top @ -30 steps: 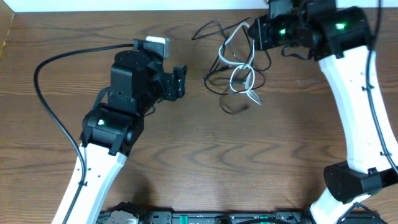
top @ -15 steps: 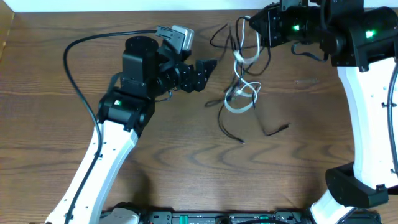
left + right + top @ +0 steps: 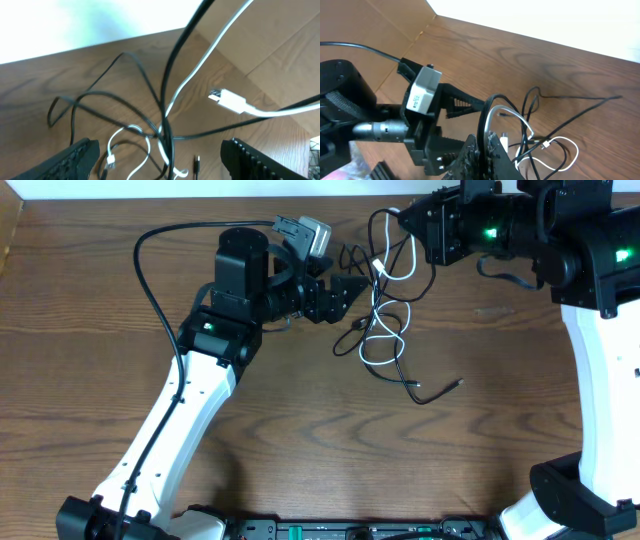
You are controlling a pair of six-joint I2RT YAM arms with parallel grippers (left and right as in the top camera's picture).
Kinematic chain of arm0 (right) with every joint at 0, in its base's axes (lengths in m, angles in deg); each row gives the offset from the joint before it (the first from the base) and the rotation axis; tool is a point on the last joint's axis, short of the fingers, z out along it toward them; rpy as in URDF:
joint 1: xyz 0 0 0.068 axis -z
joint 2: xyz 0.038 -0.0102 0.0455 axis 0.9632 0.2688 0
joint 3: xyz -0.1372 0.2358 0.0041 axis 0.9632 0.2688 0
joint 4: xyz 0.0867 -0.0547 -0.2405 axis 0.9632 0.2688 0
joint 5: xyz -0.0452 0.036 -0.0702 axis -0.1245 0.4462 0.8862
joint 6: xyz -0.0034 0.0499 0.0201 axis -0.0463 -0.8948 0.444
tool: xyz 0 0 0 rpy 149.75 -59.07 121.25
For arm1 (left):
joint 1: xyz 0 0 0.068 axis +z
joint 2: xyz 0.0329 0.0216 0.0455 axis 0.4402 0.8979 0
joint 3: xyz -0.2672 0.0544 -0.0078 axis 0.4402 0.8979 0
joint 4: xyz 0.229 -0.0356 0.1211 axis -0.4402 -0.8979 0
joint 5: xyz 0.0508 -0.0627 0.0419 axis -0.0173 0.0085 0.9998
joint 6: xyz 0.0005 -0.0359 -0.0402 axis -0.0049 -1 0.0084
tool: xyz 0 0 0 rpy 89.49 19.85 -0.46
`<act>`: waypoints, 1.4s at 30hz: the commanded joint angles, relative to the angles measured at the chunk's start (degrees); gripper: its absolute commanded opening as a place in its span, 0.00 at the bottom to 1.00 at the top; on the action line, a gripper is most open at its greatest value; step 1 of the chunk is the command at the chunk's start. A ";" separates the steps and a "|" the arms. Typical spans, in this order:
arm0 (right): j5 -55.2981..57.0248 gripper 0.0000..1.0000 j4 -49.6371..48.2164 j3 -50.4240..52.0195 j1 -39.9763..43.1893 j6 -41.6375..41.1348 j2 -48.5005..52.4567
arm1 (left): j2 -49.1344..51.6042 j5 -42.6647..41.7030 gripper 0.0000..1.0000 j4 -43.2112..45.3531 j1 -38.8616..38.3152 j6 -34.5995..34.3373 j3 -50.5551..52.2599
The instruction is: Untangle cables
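Note:
The cables (image 3: 381,330) are a tangle of thin black cords and a white cord at the table's far middle. My right gripper (image 3: 404,226) is shut on a black strand and a white strand and holds them up, so the tangle hangs from it; the right wrist view shows the jaws (image 3: 483,143) closed on both strands. My left gripper (image 3: 350,288) is open just left of the hanging strands. In the left wrist view its fingers (image 3: 160,152) are spread with the cables (image 3: 167,100) between them, and a white plug (image 3: 227,100) hangs in the air.
A loose black cord end (image 3: 440,390) lies on the wood to the lower right of the tangle. The left arm's thick black cable (image 3: 150,270) loops at the far left. The white wall runs along the table's far edge (image 3: 200,198).
My left gripper has moved right and farther back, up to the cables. My right gripper has kept hold of the strands, and the tangle has stretched and shifted beneath it.

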 commanded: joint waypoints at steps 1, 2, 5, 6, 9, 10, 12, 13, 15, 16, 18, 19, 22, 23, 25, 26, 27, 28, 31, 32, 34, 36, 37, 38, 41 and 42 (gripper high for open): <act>-3.19 0.01 -0.24 -1.36 0.11 0.85 -1.46 | 0.39 -0.90 0.83 2.08 -1.14 0.13 0.17; -3.96 0.01 -0.17 -1.36 0.11 0.85 -1.46 | 0.63 -0.87 0.83 2.80 -1.25 0.13 0.17; -6.36 0.01 0.04 -1.33 0.11 1.27 -1.90 | 1.95 -0.74 0.83 5.07 -1.29 0.09 0.17; -6.34 0.01 0.42 -1.33 0.11 1.57 -2.23 | 2.67 -0.74 0.83 6.19 -1.29 0.09 0.17; -6.08 0.01 2.21 -1.33 0.11 3.02 -2.97 | 3.32 -0.72 0.59 9.27 -1.29 -0.31 0.17; -5.97 0.01 2.58 -1.33 0.11 3.15 -3.02 | 3.32 -0.72 0.50 10.14 -1.27 -0.31 0.17; -5.92 0.01 2.91 -1.33 0.11 3.19 -3.26 | 3.32 -0.72 0.50 12.20 -1.29 -0.35 0.17; -5.95 0.01 2.97 -1.33 0.11 3.19 -3.34 | 3.32 -0.72 0.49 13.14 -1.29 -0.52 0.17; -5.95 0.01 2.97 -1.33 0.11 3.21 -3.65 | 3.32 -0.70 0.49 16.37 -1.29 -1.92 0.17; -6.01 0.01 3.04 -1.33 0.11 3.19 -3.72 | 3.32 -0.72 0.52 17.38 -1.29 -2.08 0.17; -6.01 0.01 3.13 -1.33 0.11 3.19 -3.76 | 3.32 -0.74 0.61 17.81 -1.29 -2.08 0.17; -6.01 0.01 3.17 -1.33 0.11 3.19 -3.76 | 3.32 -0.74 0.61 17.81 -1.33 -2.08 0.17; -6.23 0.01 3.37 -1.33 0.11 3.19 -3.76 | 3.32 -0.74 0.60 17.77 -1.33 -2.08 0.17; -6.40 0.01 3.50 -1.33 0.11 3.17 -3.76 | 3.32 -0.72 0.58 17.90 -1.33 -2.05 0.17; -6.36 0.01 3.61 -1.33 0.07 3.19 -3.76 | 3.32 -0.72 0.46 18.25 -1.33 -2.08 0.17; -6.38 0.01 3.74 -1.33 0.07 3.17 -3.76 | 3.32 -0.72 0.36 18.47 -1.33 -2.05 0.17; -6.36 0.01 3.78 -1.33 0.07 3.19 -3.76 | 3.32 -0.72 0.14 18.51 -1.33 -2.05 0.17; -6.38 0.01 3.85 -1.33 0.07 3.17 -3.76 | 3.32 -0.72 0.08 18.56 -1.33 -2.08 0.17; -6.32 0.01 4.13 -1.33 0.07 3.21 -3.76 | 3.32 -0.20 0.08 18.60 -1.27 -2.08 0.17; -5.88 0.01 4.42 -1.33 0.07 3.23 -3.76 | 3.32 1.11 0.07 18.43 -1.25 -2.05 0.17; -1.14 0.01 5.60 -1.33 0.09 3.19 -3.76 | 3.26 2.05 0.08 18.62 -0.28 -2.10 0.15; 5.20 0.01 7.28 -1.33 0.09 3.17 -3.76 | 2.75 1.64 0.08 18.36 0.85 -2.34 0.15; 7.74 0.01 7.98 -1.33 0.13 3.17 -3.74 | 2.34 1.64 0.08 17.92 1.40 -2.51 0.15; 10.62 0.01 8.72 -1.33 0.13 3.15 -3.74 | 1.77 1.64 0.07 17.44 1.92 -2.51 0.15; 20.31 0.01 9.84 -1.33 0.13 1.95 -3.72 | -0.26 1.62 0.08 16.57 3.10 -2.51 0.15; 26.58 0.01 10.12 -1.18 0.13 -0.15 -3.63 | -1.14 1.62 0.08 16.37 3.26 -2.51 0.15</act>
